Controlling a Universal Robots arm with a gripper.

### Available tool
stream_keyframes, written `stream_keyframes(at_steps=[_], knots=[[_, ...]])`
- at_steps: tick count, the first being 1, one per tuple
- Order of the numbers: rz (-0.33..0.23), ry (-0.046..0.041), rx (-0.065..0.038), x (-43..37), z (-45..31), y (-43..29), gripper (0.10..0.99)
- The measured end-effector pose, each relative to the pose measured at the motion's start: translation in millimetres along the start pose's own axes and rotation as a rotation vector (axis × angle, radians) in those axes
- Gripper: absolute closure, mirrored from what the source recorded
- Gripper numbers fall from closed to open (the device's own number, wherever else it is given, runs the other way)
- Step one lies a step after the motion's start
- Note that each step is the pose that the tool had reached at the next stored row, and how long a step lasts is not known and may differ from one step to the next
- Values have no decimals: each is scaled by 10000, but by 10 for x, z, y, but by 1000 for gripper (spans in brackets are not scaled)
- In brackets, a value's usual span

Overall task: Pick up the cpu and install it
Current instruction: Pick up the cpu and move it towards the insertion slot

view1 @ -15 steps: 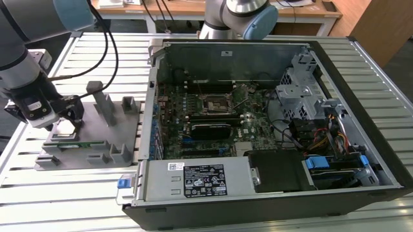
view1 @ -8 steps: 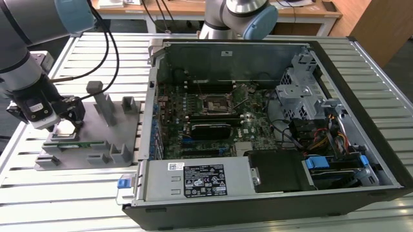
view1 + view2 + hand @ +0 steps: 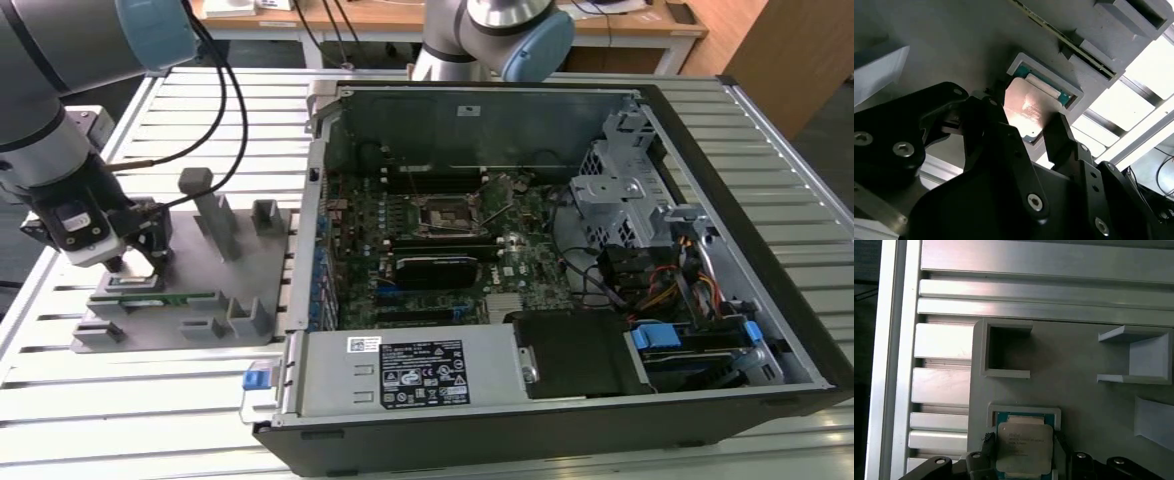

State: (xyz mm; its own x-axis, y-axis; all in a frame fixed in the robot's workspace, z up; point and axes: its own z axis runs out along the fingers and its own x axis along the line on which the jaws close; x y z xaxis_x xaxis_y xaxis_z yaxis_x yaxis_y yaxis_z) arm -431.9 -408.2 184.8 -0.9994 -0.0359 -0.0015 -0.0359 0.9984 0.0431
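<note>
The cpu is a small silver square lying in a pale-rimmed pocket of the grey fixture tray, which stands on the slatted table at the exterior view's left. In the second wrist view its shiny top shows between two black fingers. My gripper is down at the tray with its jaws open around two opposite edges of the cpu, which still rests level in the pocket. The bare socket sits mid-motherboard inside the open computer case.
A green memory stick lies in a slot of the tray beside the cpu pocket. Grey upright posts rise from the tray close to the arm. A second robot arm stands behind the case. Cables and drive bays crowd the case's right side.
</note>
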Motion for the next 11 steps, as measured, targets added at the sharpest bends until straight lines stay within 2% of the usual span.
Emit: stream_keyframes(at_steps=[2, 6, 11], knots=[[3, -2, -1, 0, 1, 1, 549], [2, -16, -8, -2, -13, 3, 549], [2, -8, -4, -1, -72, 5, 549]])
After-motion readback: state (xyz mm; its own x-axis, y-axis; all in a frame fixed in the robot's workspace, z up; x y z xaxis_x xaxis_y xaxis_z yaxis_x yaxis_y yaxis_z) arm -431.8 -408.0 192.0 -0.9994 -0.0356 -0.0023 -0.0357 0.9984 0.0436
